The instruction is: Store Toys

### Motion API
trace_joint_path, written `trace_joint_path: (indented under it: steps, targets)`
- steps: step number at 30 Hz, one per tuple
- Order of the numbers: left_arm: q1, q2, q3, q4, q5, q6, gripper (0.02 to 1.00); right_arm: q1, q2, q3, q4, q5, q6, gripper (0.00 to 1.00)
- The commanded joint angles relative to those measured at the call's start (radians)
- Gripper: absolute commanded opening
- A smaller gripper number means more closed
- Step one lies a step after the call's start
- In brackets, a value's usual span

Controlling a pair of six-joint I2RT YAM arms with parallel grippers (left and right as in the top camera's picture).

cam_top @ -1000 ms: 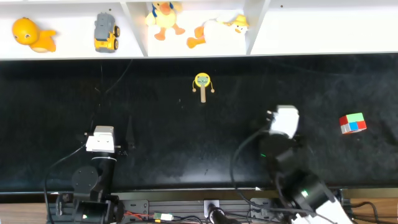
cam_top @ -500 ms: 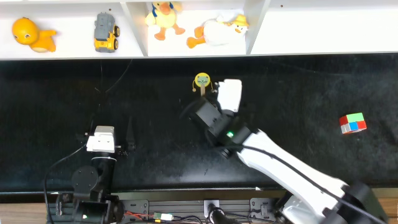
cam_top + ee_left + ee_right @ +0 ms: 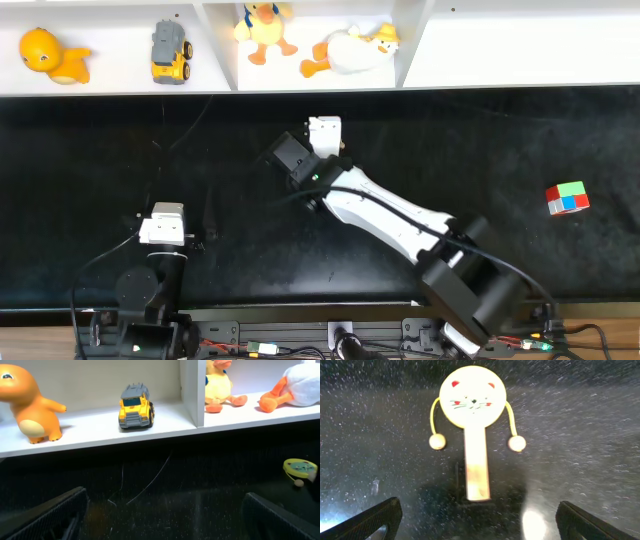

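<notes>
Top view: the right gripper [image 3: 318, 140] hangs over the black table [image 3: 500, 140] just short of the white shelf [image 3: 500, 60], while the left gripper [image 3: 164, 218] is near its base. Left wrist view — the left gripper's fingers [image 3: 60, 510] are spread wide and empty, with the rattle drum [image 3: 300, 467] well off on the table. Right wrist view — the right gripper is wide open, holding nothing, and the rattle drum lies flat just ahead of the gap.

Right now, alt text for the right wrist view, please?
A small rattle drum with a cat face, a pale handle and two beads on strings lies flat on the black mat, centred ahead of the wide-open right gripper.
</notes>
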Motion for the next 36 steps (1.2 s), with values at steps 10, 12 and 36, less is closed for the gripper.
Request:
trace_joint_path:
  steps: [10,12,36]
  targets:
    - [-0.001,-0.011,0.000,-0.004,0.006,0.011,0.998,-0.056,0.049,0.068,0.016,-0.095,-0.061,0.996]
    - [-0.001,-0.011,0.000,-0.004,0.006,0.011,0.998,-0.064,0.054,0.069,0.035,-0.129,-0.105,0.993]
    - [-0.001,-0.011,0.000,-0.004,0.006,0.011,0.996,-0.102,0.105,0.069,0.015,-0.185,-0.146,0.503]
